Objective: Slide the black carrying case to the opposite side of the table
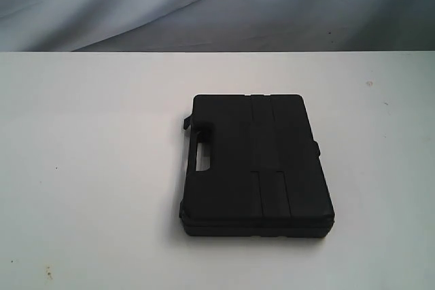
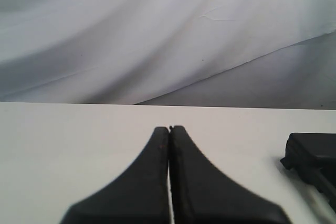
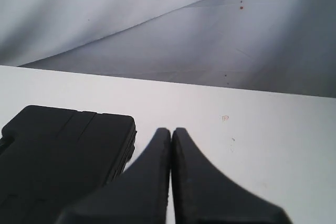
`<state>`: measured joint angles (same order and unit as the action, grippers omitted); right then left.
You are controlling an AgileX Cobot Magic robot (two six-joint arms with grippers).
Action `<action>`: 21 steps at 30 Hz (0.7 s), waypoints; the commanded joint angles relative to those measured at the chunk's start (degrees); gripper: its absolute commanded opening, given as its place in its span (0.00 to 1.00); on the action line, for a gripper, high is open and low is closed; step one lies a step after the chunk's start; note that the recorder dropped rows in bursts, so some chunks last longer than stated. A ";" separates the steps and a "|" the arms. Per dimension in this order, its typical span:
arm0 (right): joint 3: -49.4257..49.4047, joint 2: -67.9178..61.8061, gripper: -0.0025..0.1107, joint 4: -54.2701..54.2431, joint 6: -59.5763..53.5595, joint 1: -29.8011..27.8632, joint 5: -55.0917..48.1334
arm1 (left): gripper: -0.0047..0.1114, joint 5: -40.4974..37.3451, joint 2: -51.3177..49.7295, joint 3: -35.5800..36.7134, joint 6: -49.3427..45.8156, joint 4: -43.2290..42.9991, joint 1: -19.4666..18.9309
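The matte black case (image 1: pixel 255 166) lies flat on the white table (image 1: pixel 88 168), a little right of the middle, its cut-out handle facing left. Neither gripper shows in the exterior view. In the left wrist view my left gripper (image 2: pixel 169 128) is shut with nothing between its fingers, and a corner of the case (image 2: pixel 314 161) shows off to one side, apart from it. In the right wrist view my right gripper (image 3: pixel 171 130) is shut on nothing, high above the table and not touching the case (image 3: pixel 58 156).
A grey-white cloth backdrop (image 1: pixel 217 5) hangs behind the table's far edge. A few small dark specks (image 1: pixel 47 273) mark the tabletop near the front left. Bare white surface spreads on both sides of the case.
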<state>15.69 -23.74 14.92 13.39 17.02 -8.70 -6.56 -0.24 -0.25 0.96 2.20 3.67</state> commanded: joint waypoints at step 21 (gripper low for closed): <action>-11.92 16.44 0.02 -5.11 -1.63 -0.52 0.82 | 0.04 0.36 0.24 0.25 0.20 0.33 -0.15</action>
<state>4.74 -9.10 10.30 11.94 17.02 -8.49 -6.56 -0.24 -0.25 0.96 2.20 3.67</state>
